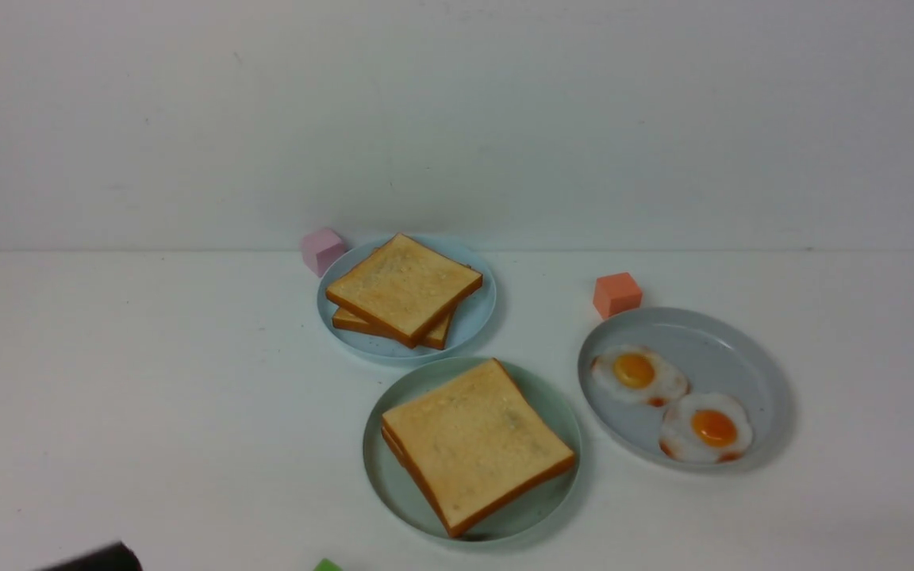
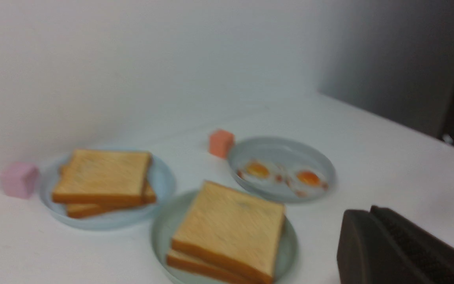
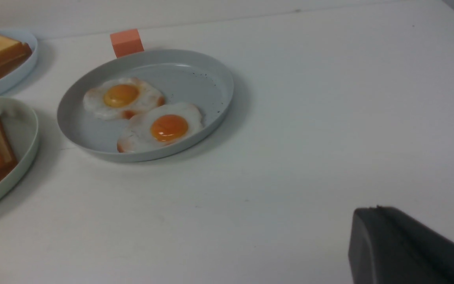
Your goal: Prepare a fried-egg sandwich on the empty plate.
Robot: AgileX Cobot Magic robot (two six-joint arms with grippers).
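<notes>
Left gripper, left wrist view: the left gripper (image 2: 400, 248) shows as a dark block at the frame's edge, clear of every plate; I cannot tell whether its jaws are apart or together.
Sandwich, left wrist view: the fried-egg sandwich (image 2: 231, 225) is two toast slices stacked flat on the plate (image 2: 160, 236). No egg shows between them.
Right gripper, right wrist view: the right gripper (image 3: 404, 248) is together, holds nothing and hangs over bare bench (image 3: 309, 157), well apart from the grey plate (image 3: 211, 75).
Eggs, right wrist view: two fried eggs (image 3: 160, 128) lie side by side on the grey plate.
Sandwich, front view: it sits in the middle of the plate, nearest the robot. The light-blue plate (image 1: 477, 317) with its toast pile (image 1: 403, 285) is just behind.
Progress: both slices are stacked, so the build looks finished or nearly so. Whether the filling is inside is hidden.
Left to do: probably only pulling the arms clear, if an egg is in there.
Heading: the sandwich lies flat and is turned diamond-wise, one corner toward the robot.
Long axis: none to speak of, since the slices are square.
</notes>
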